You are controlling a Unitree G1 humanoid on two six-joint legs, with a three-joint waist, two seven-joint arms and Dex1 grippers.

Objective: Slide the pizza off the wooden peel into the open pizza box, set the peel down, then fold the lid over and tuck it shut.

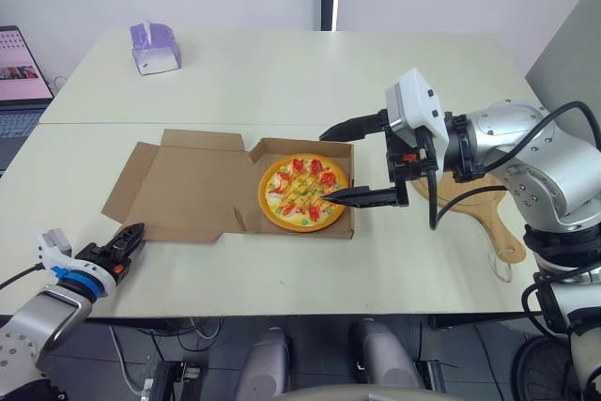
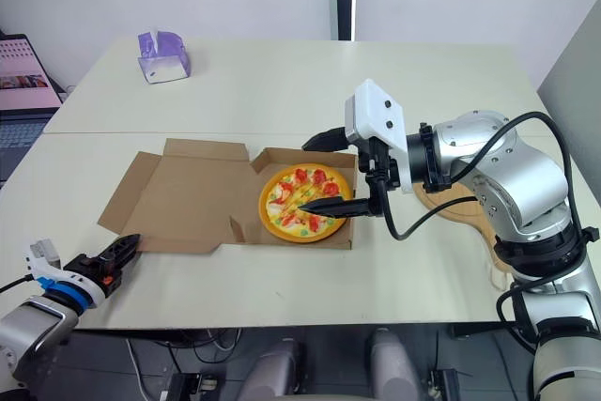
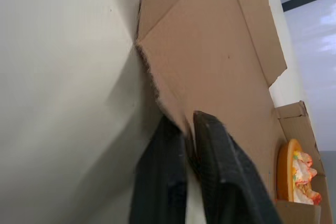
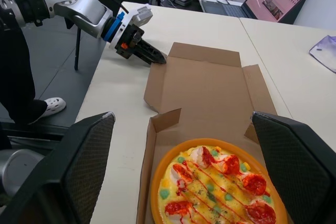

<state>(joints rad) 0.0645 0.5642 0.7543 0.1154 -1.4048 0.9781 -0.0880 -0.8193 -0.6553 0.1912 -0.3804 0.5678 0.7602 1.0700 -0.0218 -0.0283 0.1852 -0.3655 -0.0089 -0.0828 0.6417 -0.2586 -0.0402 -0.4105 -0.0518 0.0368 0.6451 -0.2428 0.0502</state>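
Note:
The pizza (image 1: 302, 192) lies in the tray half of the cardboard box (image 1: 349, 224). The lid (image 1: 192, 190) lies flat on the table to its left. My right gripper (image 1: 344, 162) hangs open above the pizza's right side, one finger by the box's far wall, the other over its near edge. Behind it, the wooden peel (image 1: 484, 206) rests on the table, partly hidden by my right arm. My left gripper (image 1: 130, 239) is shut, its tips (image 3: 207, 124) at the lid's front left edge (image 3: 152, 77).
A purple tissue pack (image 1: 155, 47) sits at the far left of the table. A laptop (image 1: 19, 82) stands on a desk further left. A person's leg and shoe (image 4: 31, 103) are on the floor beyond the table's front edge.

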